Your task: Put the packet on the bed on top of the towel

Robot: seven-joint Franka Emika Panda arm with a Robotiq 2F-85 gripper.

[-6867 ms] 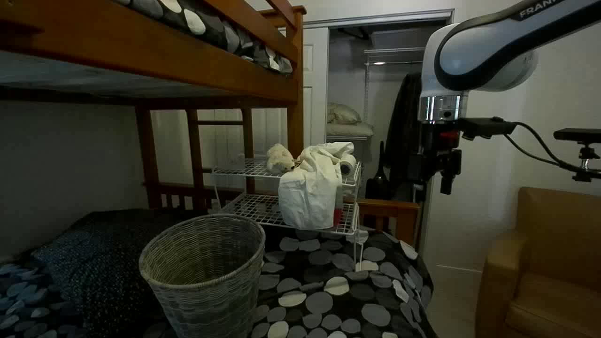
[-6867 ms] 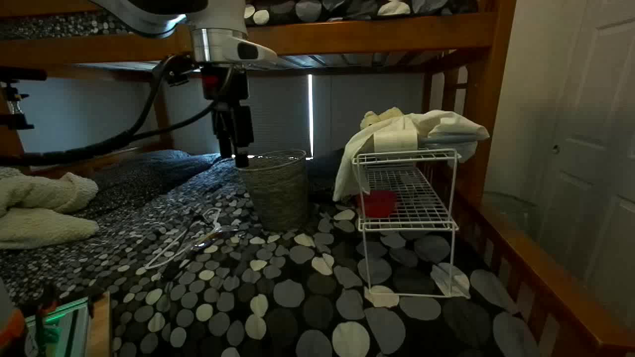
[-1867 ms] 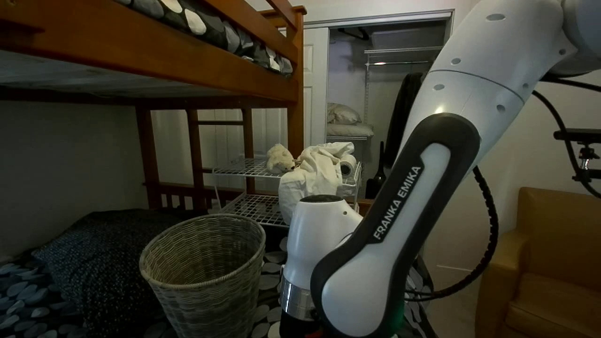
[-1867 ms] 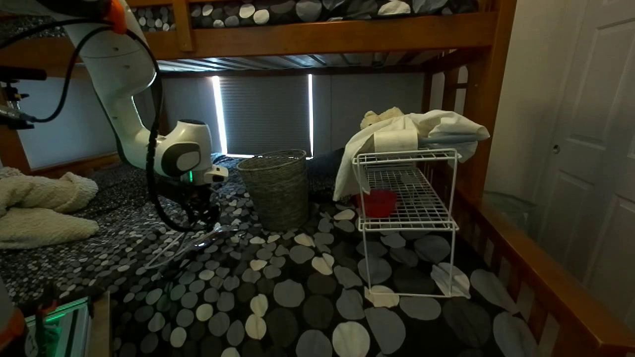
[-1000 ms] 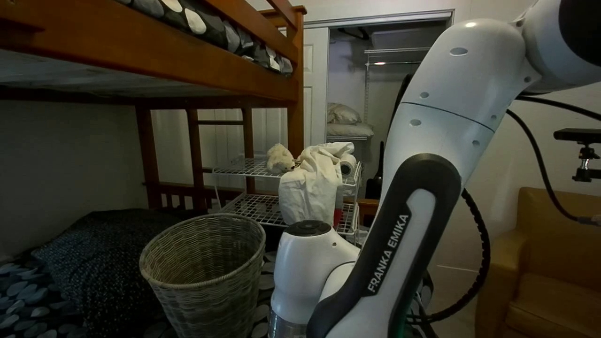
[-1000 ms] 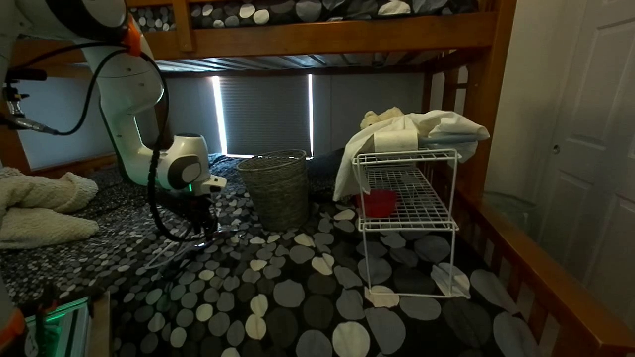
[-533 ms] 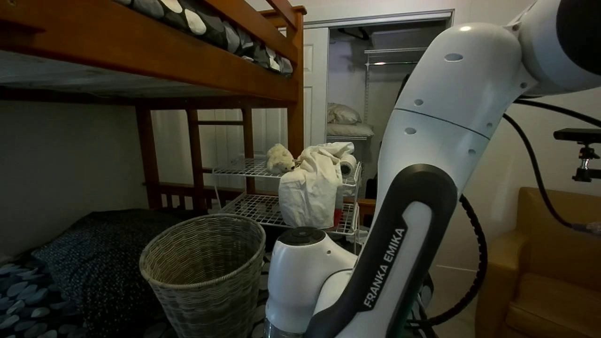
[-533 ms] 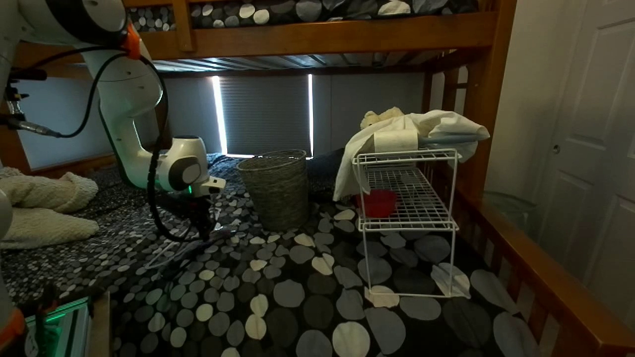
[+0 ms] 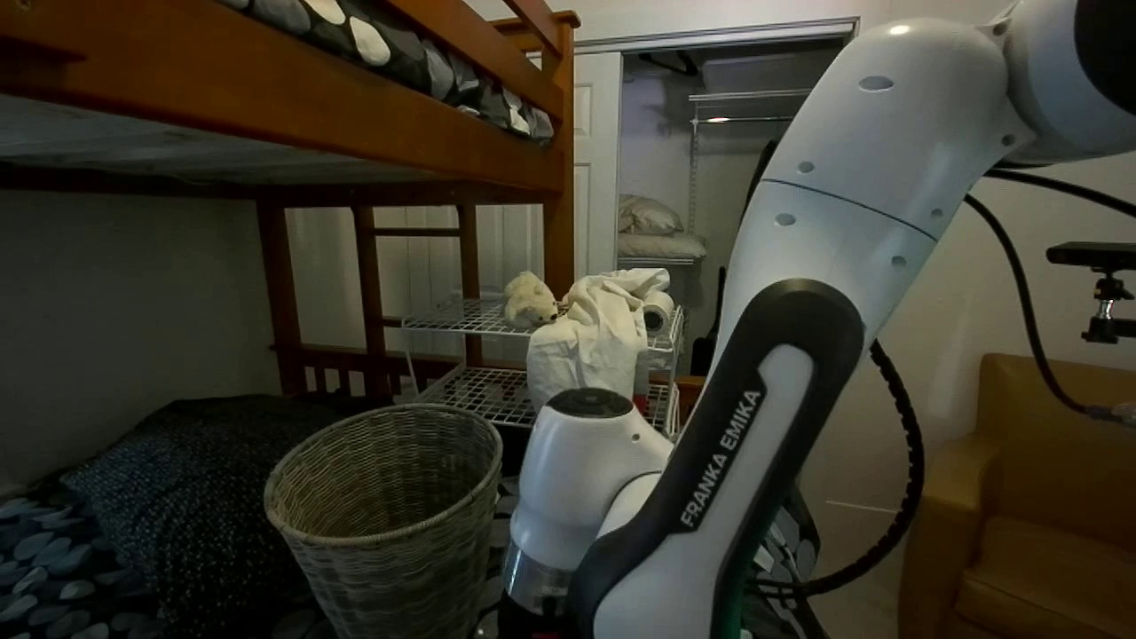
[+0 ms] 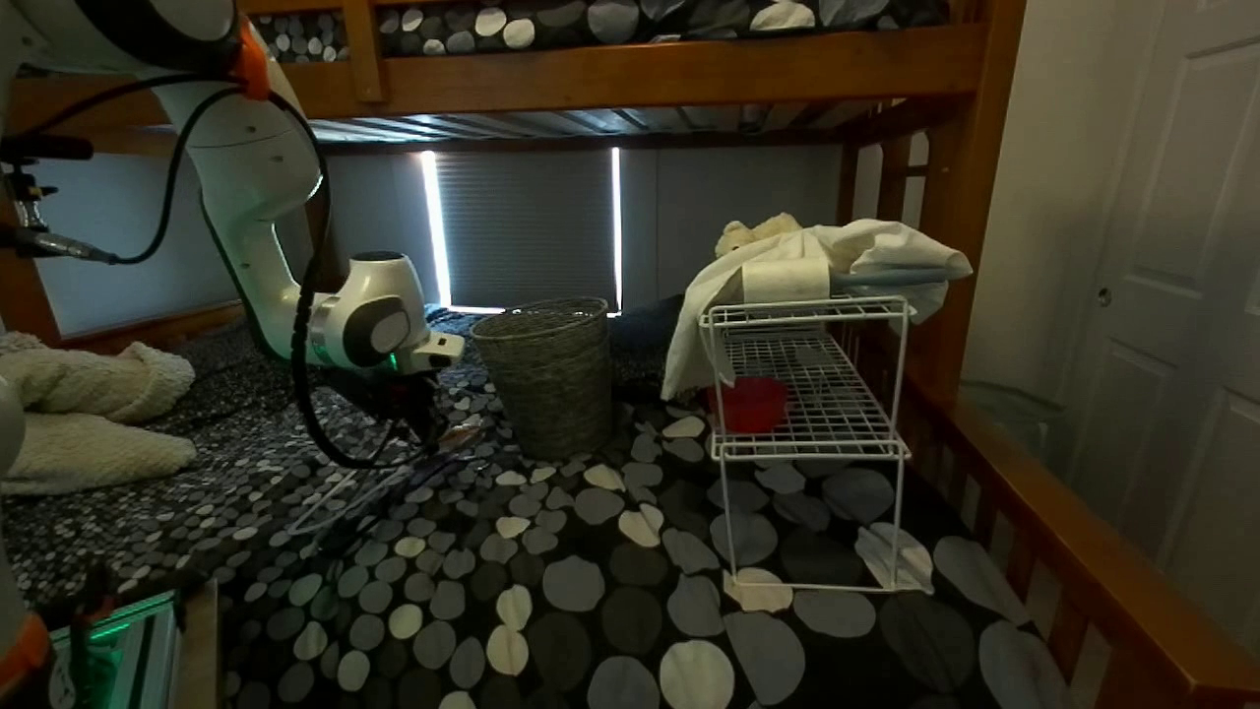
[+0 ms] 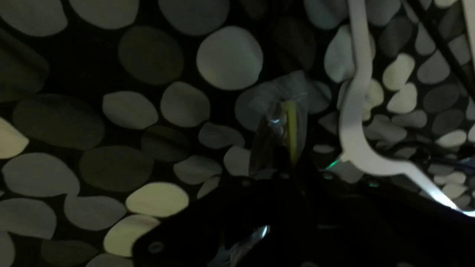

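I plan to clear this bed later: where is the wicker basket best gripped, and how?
Probably by the rim, from above, pinching inside and out: the wicker basket stands roughly upright, open at the top, and its woven wall looks thin.

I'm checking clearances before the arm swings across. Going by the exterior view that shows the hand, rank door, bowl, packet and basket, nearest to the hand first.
1. Packet: gripped in the hand.
2. Basket: right of the hand in an exterior view.
3. Bowl: farther right there, on the lower shelf.
4. Door: far right, past the bowl.
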